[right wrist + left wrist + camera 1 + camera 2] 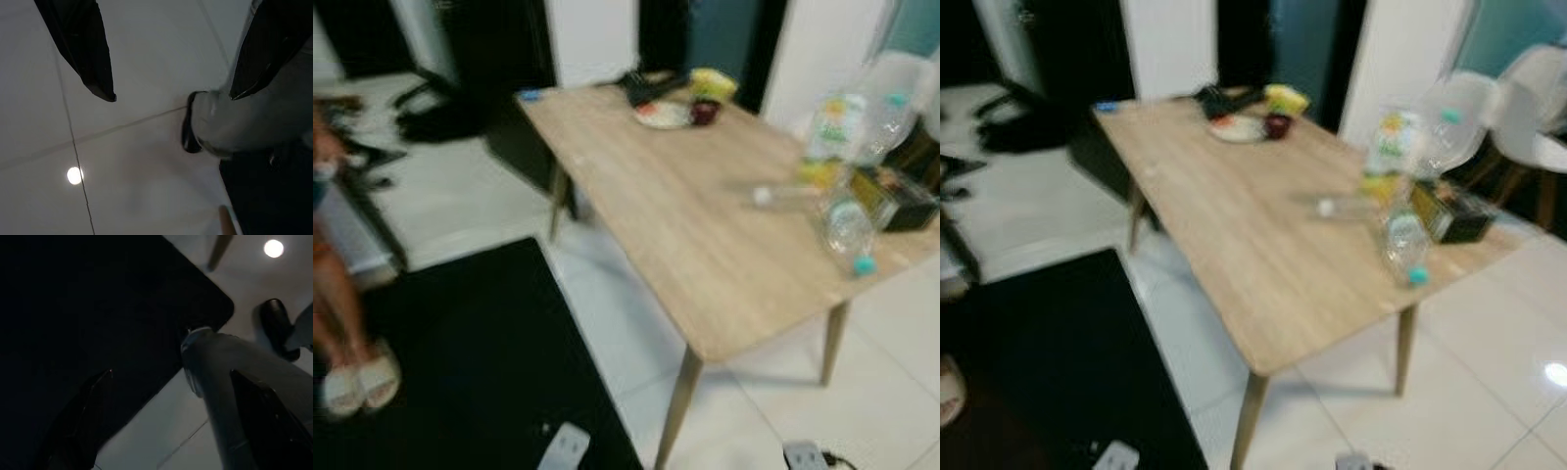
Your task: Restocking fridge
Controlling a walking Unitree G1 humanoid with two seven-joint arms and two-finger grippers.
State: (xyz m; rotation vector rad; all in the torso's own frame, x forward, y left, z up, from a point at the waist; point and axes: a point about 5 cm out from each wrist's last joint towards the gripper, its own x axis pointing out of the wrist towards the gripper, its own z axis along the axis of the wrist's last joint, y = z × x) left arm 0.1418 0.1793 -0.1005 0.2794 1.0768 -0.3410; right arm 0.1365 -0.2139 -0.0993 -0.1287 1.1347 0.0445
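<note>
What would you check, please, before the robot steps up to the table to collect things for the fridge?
1. Bottles in sight: ok. Several stand or lie near the right end of the table, including a tall bottle and one lying bottle close to the edge.
2. Plate of food at the far end: ok, well away from the edge.
3. Path ahead: ok. Nothing lies on the black mat near the table leg.
4. Person at the left: not ok, standing close by.
5. Left claw and right claw: ok, both open and free, hanging over the floor.
6. Picture sharpness: not ok, blurred.
</note>
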